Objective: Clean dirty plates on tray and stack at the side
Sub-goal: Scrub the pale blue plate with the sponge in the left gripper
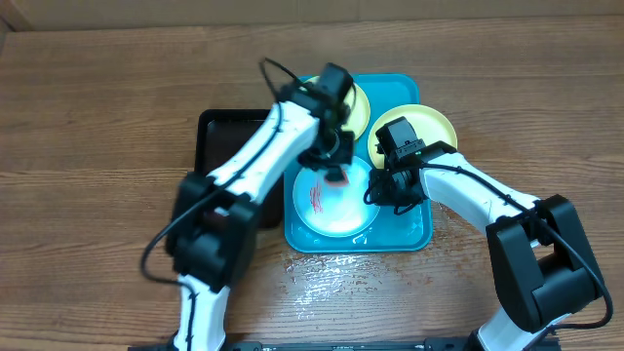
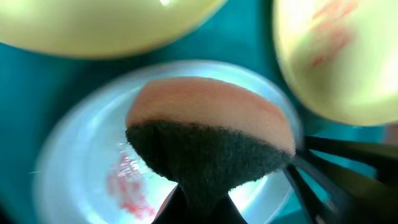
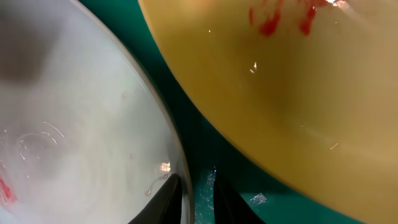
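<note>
- Position: all three plates lie on the tray (image 1: 405,232). The teal-rimmed plate (image 1: 336,210) takes the near half. The far-left yellow-green plate (image 1: 358,105) is partly under the left arm. The far-right yellow-green plate (image 1: 431,127) overhangs the tray's right edge.
- Left gripper (image 1: 333,168): closed on a sponge (image 2: 211,130), dark scouring face on one side and pink foam on the other, held over the teal-rimmed plate. We cannot tell whether it is touching the plate.
- Right gripper (image 3: 200,196): fingers close together, straddling the right rim of the teal-rimmed plate, one inside and one on the tray side. The rim is not clamped yet.
- Soil: there are red streaks on the left part of the teal-rimmed plate and on the far-right yellow-green plate.
- Handling (judgement): the plates look like thin, light, stiff plastic that is unlikely to break. Their surfaces look glossy and wet, so we expect them to be slippery and to skate under the sponge unless the rim is pinned.
- Hold point (judgement): take the raised rim edge-on, one finger above and one below, on the side away from the neighbouring plate. The centre is too flat to grip.
- Surroundings: a black tray (image 1: 219,132) sits just left of the tray, and there is a wet patch on the table (image 1: 97,146) at the near side.
</note>
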`<state>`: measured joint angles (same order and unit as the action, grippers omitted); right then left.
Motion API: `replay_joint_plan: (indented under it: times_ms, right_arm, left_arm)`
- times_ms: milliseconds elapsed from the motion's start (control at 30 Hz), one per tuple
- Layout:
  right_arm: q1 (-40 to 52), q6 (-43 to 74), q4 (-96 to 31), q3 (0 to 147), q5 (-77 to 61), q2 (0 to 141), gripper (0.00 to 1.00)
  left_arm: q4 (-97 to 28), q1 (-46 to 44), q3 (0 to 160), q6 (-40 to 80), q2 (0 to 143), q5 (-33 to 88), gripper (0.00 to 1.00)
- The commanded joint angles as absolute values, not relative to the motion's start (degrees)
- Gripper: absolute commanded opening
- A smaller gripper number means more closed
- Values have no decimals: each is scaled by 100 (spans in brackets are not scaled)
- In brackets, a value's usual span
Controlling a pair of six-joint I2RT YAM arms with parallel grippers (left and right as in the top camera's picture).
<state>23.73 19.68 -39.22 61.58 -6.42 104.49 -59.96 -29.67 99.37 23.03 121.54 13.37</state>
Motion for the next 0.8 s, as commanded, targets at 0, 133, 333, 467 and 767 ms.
replay_joint_plan:
  times_ms: [0, 133, 333, 467, 767]
  right_arm:
    - [2377, 1973, -3924, 6145, -561, 10455, 19]
    - [2379, 1973, -3927, 6145, -561, 10455, 19]
    - [2379, 1975, -3922, 6145, -561, 10455, 19]
    - [2379, 1975, -3922, 6145, -561, 10455, 19]
    - [2379, 1973, -3924, 6145, -561, 10455, 19]
  left_arm:
    - [-6034, -3061, 9830, 2794, 12744, 1568, 4]
    - [-6257, -3037, 9830, 2797, 12999, 1278, 4]
    - [-6622, -2902, 9878, 2790, 12997, -89, 4]
    - [-6713, -2899, 9874, 2432, 13002, -1122, 4]
    - [-6722, -2880, 9874, 1984, 12999, -1144, 4]
